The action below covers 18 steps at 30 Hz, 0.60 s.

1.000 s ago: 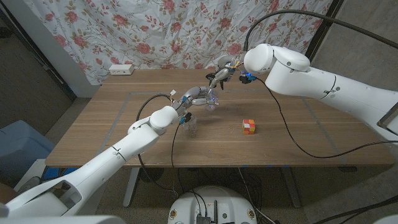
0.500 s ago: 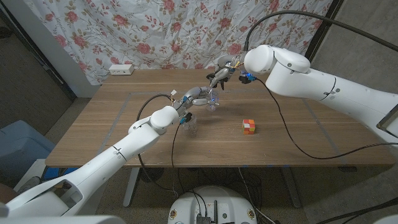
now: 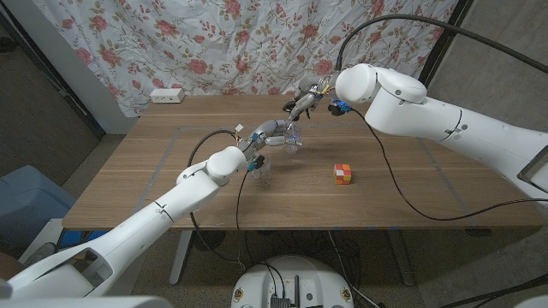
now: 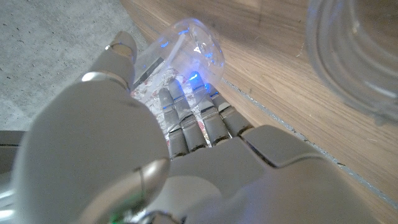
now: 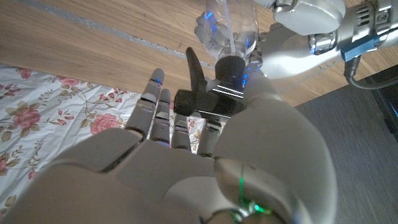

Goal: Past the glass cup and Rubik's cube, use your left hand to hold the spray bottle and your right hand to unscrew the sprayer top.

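Observation:
The clear spray bottle (image 3: 294, 138) is held up in the air past the glass cup (image 3: 264, 174) and the Rubik's cube (image 3: 343, 174), near the table's middle. My left hand (image 3: 271, 133) grips the bottle from the side; its fingers wrap the clear body (image 4: 193, 46) in the left wrist view, with the cup (image 4: 357, 56) blurred close by. Above the bottle, my right hand (image 3: 306, 99) holds the black sprayer top (image 5: 208, 96) between thumb and fingers. The top's collar sits at the bottle's neck (image 5: 229, 43); I cannot tell whether it is still threaded on. My left hand (image 5: 305, 25) appears beyond it.
A white power strip (image 3: 167, 95) lies at the table's far left edge, under a floral curtain (image 3: 214, 43). Thin tape lines mark a rectangle on the wooden table (image 3: 154, 162). A blue bin (image 3: 26, 201) stands on the floor to the left.
My right hand has stayed in place with the sprayer top. The left hand, bottle, cup and cube stay where they were.

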Tool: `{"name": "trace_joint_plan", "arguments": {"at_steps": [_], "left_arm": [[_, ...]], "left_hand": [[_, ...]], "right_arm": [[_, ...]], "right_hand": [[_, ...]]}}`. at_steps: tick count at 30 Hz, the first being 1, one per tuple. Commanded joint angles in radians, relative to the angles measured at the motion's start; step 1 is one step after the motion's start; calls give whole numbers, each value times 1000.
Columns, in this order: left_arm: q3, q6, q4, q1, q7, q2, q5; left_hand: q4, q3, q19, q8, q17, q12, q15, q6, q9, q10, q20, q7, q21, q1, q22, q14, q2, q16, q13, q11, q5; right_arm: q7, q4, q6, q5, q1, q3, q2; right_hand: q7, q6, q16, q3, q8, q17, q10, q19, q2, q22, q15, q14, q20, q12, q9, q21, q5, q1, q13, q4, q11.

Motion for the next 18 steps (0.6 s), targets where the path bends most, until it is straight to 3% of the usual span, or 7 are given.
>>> {"name": "trace_joint_plan", "arguments": {"at_steps": [1, 18], "left_arm": [[-5, -3, -12, 10, 4, 7, 1], [-11, -10, -21, 21, 6, 16, 1]], "left_hand": [[20, 27, 11, 70, 4, 7, -122, 59, 3, 26, -40, 6, 7, -136, 1, 7, 172, -4, 2, -16, 1], [21, 28, 11, 70, 5, 7, -123, 59, 2, 28, -38, 7, 7, -137, 2, 8, 172, -5, 4, -17, 1]], "right_arm": [[-14, -8, -7, -12, -8, -5, 4], [-40, -25, -11, 3, -32, 26, -7]], "right_hand": [[0, 34, 10, 7, 13, 4, 23, 18, 1, 1, 0, 19, -2, 9, 1, 12, 4, 24, 3, 1, -7], [-7, 61, 16, 5, 19, 5, 44, 25, 3, 1, -14, 30, -15, 11, -2, 9, 2, 29, 2, 7, -17]]}}
